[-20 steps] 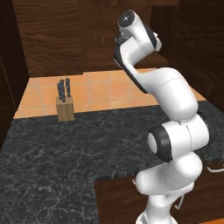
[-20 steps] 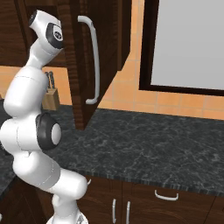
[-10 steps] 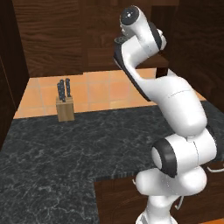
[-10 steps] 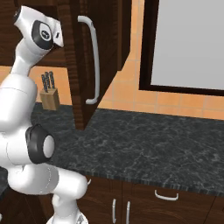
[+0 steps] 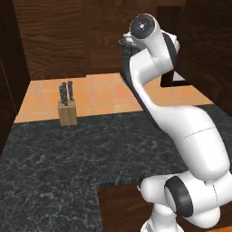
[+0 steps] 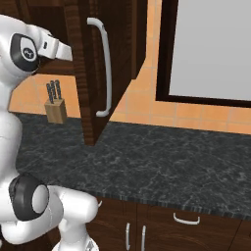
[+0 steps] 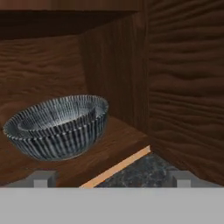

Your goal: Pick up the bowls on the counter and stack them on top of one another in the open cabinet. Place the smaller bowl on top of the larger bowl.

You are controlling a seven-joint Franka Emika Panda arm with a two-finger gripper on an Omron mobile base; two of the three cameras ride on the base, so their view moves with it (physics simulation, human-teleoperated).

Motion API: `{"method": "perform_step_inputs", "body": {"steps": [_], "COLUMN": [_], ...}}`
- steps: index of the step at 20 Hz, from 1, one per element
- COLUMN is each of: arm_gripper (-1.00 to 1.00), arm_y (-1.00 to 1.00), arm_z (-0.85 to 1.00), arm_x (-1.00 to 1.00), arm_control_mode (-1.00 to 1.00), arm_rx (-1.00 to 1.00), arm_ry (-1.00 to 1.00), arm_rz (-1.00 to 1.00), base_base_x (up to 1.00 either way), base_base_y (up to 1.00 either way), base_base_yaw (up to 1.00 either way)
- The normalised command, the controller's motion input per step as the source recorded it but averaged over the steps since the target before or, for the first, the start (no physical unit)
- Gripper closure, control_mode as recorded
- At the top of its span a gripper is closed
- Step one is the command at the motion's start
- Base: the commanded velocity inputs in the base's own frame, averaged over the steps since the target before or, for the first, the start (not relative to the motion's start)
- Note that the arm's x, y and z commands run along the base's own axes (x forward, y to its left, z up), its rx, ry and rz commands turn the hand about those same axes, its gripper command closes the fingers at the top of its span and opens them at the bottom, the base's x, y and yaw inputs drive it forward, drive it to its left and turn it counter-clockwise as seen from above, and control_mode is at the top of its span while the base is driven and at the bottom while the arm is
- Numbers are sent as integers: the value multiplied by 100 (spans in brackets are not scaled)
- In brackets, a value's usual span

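Bowls are the matter here, and the hand view shows a ribbed grey bowl (image 7: 59, 127) sitting upright on the wooden shelf of the open cabinet (image 7: 118, 146), with what looks like a second rim nested inside it, though the frame is too soft to be certain that both are stacked. The gripper (image 7: 109, 178) has its two finger tips set wide apart and holds nothing, standing off from the bowl. Below, the counter (image 5: 59, 154) carries a knife block (image 5: 67, 105) and no bowl is visible on it. Judging from this, the placing appears done or nearly so; confirming the smaller bowl's seat is what remains.
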Motion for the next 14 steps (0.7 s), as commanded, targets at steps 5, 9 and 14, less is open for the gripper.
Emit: {"method": "perform_step_inputs", "body": {"steps": [5, 9, 14], "arm_gripper": [-100, -100, -100], "arm_y": [7, -29, 0], "arm_z": [-2, -8, -19], "arm_x": [-71, -65, -79], "arm_control_mode": [-100, -100, -100], "arm_rx": [-6, 0, 0], "arm_ry": [22, 7, 7], "arm_rz": [13, 12, 11], "base_base_x": [0, 0, 0], "base_base_y": [0, 0, 0], "base_base_yaw": [0, 0, 0]}}
